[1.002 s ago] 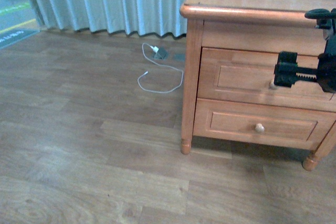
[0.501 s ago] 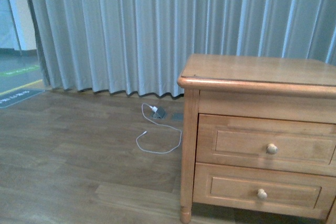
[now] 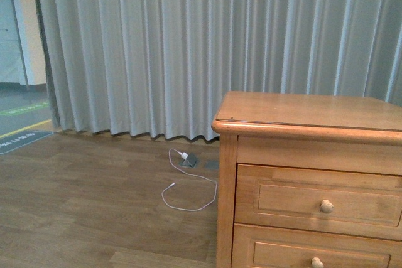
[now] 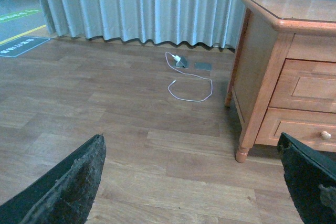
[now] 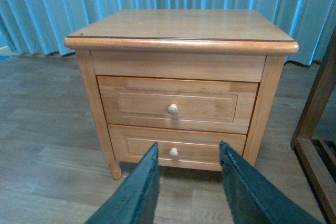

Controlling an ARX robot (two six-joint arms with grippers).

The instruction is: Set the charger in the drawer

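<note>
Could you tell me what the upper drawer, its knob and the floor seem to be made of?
The drawer looks like honey-brown wood with a glossy varnish, its grain visible. Its knob seems paler, unstained wood. The floor looks like grey-brown wood-pattern planks, possibly laminate.

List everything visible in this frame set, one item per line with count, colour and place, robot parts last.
Nightstand: one, honey-brown wood, on the floor in front of the curtain.
Upper drawer: one, honey-brown, pale round knob, shut.
Lower drawer: one, same wood and knob, shut, below the upper one.
White plug with thin white cable: one, on the floor beside the nightstand, cable looped.
Curtain: one, grey-blue, pleated, behind everything.
Floor: brown wood planks.
Wooden frame: one, brown, partly cut off, next to the nightstand.
Charger with black cable: none in view.
Left gripper: dark, open, empty.
Right gripper: dark, partly closed, empty, facing the drawers.
</note>
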